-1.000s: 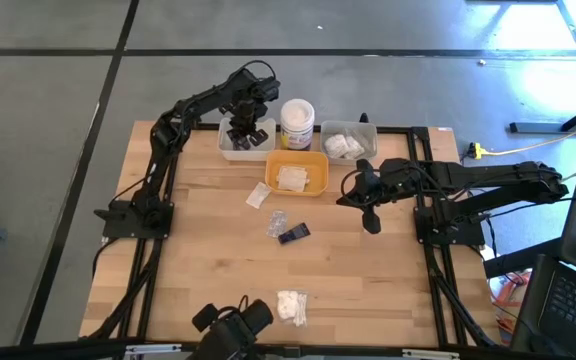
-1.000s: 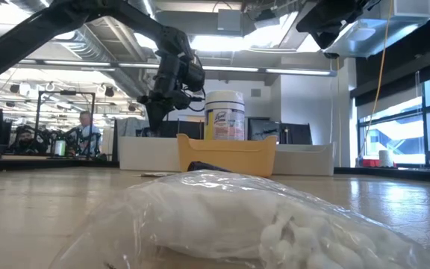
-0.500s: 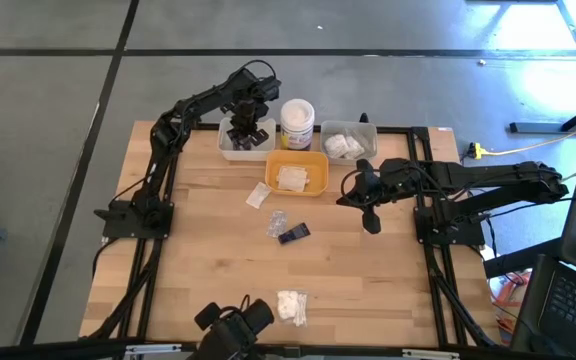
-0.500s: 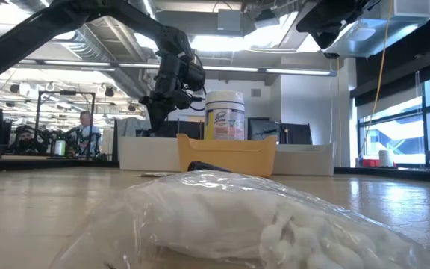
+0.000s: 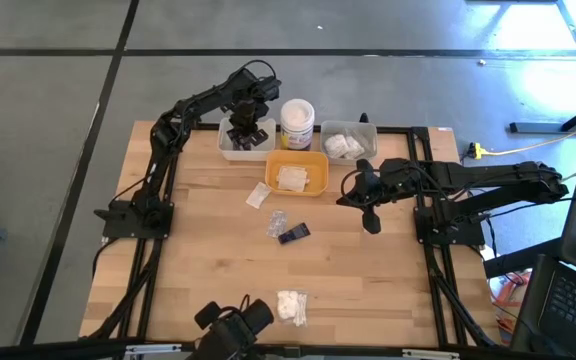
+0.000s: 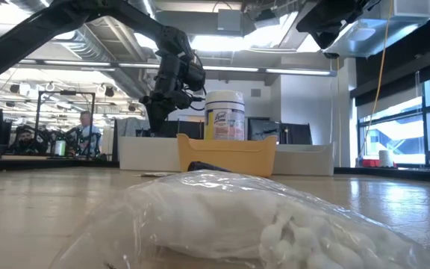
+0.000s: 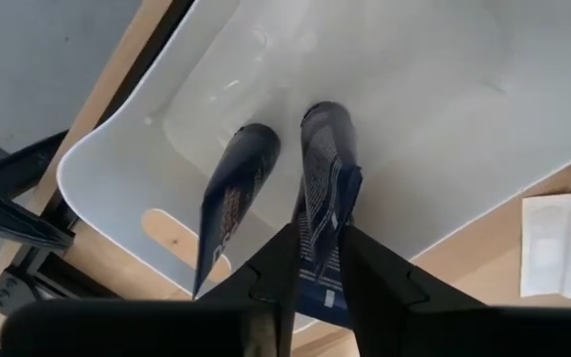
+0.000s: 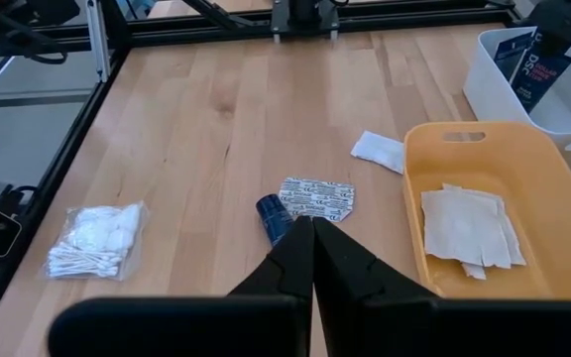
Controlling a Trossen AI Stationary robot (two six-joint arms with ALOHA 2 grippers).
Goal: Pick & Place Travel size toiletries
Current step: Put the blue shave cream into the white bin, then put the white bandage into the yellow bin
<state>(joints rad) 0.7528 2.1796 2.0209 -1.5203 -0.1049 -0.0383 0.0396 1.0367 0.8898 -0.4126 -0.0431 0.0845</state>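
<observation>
My left gripper (image 5: 247,132) points down into the white tray (image 5: 230,150) at the far left and is opening to let go of a dark tube (image 7: 323,169). A second dark tube (image 7: 234,193) leans in the tray beside it. On the table's middle lie a third dark tube (image 5: 294,234), a clear sachet (image 5: 277,222) and a white sachet (image 5: 258,195). A clear bag of white fluffy pieces (image 5: 291,306) lies near the front edge. My right gripper (image 5: 371,222) hangs shut and empty over the table's right half. My left gripper is letting go of the dark tube's flat crimped end (image 7: 321,233). The fingers come from above, pointing down. The tube stands nearly upright below them, and its round cap end (image 7: 325,117) is down at the tray's floor.
A yellow tray (image 5: 313,158) holding beige sachets stands right of the white tray, with a grey tray (image 5: 366,132) of white pieces behind it. A white jar with a yellow label (image 5: 297,123) stands between the trays. Black frame rails run along the table's edges.
</observation>
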